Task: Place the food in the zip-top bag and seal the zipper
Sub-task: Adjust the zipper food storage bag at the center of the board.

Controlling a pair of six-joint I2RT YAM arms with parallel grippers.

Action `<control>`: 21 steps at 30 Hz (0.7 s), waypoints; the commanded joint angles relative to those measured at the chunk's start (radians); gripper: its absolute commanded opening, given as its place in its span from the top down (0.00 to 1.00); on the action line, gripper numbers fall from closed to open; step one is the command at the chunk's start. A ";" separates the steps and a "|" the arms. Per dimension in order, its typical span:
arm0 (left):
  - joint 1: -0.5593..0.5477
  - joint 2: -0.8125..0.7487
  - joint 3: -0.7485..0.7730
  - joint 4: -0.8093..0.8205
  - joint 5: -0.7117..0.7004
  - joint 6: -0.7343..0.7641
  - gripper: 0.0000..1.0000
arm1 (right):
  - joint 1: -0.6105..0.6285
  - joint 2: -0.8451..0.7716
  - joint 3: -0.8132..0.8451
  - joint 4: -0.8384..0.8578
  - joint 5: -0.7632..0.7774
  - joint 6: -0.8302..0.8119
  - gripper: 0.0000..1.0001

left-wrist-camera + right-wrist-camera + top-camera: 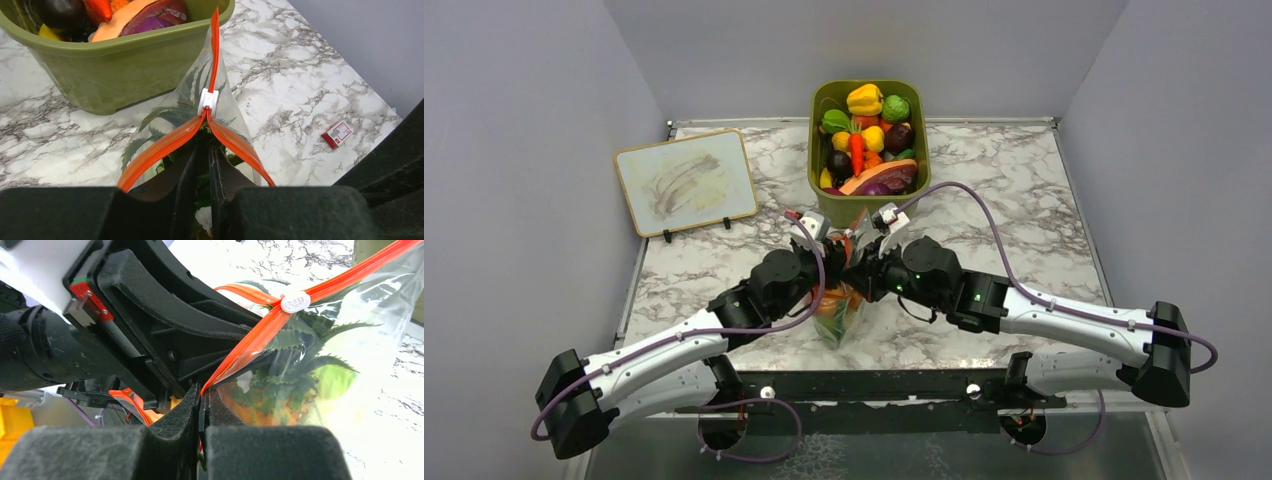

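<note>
While the zip-top bag [186, 97], food [260, 407] inside, is up near the olive-green bin [115, 65], we see R end effector [201, 405] clamped on the zipper [260, 335]; L end effector [204, 167] nearly closed betw. the split strips, grip unclear.

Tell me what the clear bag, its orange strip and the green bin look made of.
The clear bag: thin glossy plastic film, likely; it crinkles and the contents show through. The orange strip: smooth, stiffer plastic, bending without creasing. The green bin: rigid moulded plastic, probably, with soft sheen and rolled rim.
</note>
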 commanded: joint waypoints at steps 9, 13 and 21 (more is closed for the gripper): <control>-0.009 -0.138 0.065 -0.170 0.003 -0.111 0.71 | 0.005 -0.077 -0.050 0.128 -0.068 -0.056 0.99; -0.009 -0.109 0.030 -0.161 -0.047 -0.111 0.72 | 0.005 -0.062 -0.043 0.143 -0.102 -0.070 0.99; -0.009 -0.063 -0.037 0.128 -0.164 -0.064 0.82 | 0.005 -0.029 -0.103 0.263 -0.254 -0.091 0.99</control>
